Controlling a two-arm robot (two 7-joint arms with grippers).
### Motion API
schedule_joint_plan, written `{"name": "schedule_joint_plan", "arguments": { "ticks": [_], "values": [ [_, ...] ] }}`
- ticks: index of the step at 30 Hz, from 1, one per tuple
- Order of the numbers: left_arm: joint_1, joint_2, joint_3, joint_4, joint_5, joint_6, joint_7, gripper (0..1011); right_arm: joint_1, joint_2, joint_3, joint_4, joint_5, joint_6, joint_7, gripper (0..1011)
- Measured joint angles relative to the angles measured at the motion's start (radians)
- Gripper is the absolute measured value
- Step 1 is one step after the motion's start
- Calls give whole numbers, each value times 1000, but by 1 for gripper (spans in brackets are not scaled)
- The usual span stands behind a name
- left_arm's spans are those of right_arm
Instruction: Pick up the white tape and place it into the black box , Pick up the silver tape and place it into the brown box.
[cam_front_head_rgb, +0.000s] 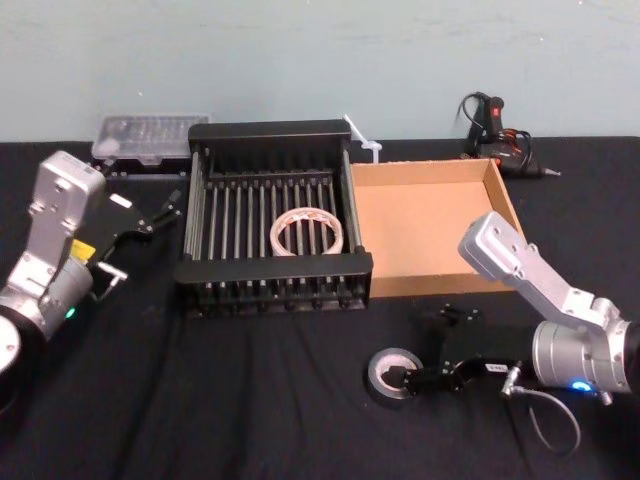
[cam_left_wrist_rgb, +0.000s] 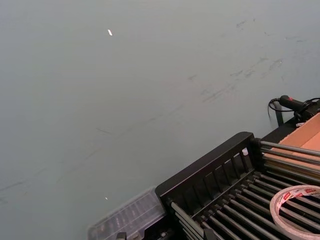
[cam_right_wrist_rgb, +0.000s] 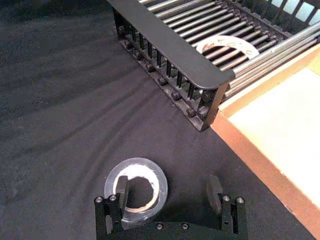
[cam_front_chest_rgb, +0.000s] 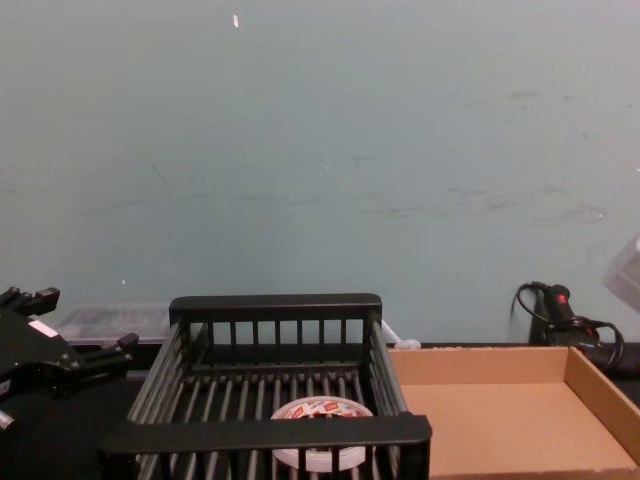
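R claw (cam_right_wrist_rgb: 168, 189) hovers above the surface (cam_front_head_rgb: 250, 400), spread wide, gripping nothing. One finger is over the silver tape's (cam_right_wrist_rgb: 135, 165) core, the other outside the roll. Brown box (cam_front_head_rgb: 430, 230) is just beyond it. L claw (cam_front_head_rgb: 160, 213) is parked beside the black box (cam_front_head_rgb: 270, 131), open, empty. White tape (cam_front_head_rgb: 279, 238) lies inside that box.

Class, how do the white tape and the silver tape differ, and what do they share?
The white tape is pale with red print; the silver tape is dark grey. The white tape lies in the black box; the silver tape lies on the table, the open right gripper at it. Both lie flat. The left gripper sits beside that box.
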Motion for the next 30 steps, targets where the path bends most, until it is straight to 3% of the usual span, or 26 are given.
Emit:
{"name": "schedule_joint_plan", "arguments": {
  "ticks": [30],
  "values": [
    [0, 0, 0, 0, 0, 0, 0, 1001, 35, -35, -28, 63, -2, 16, -10, 1002]
  ]
}}
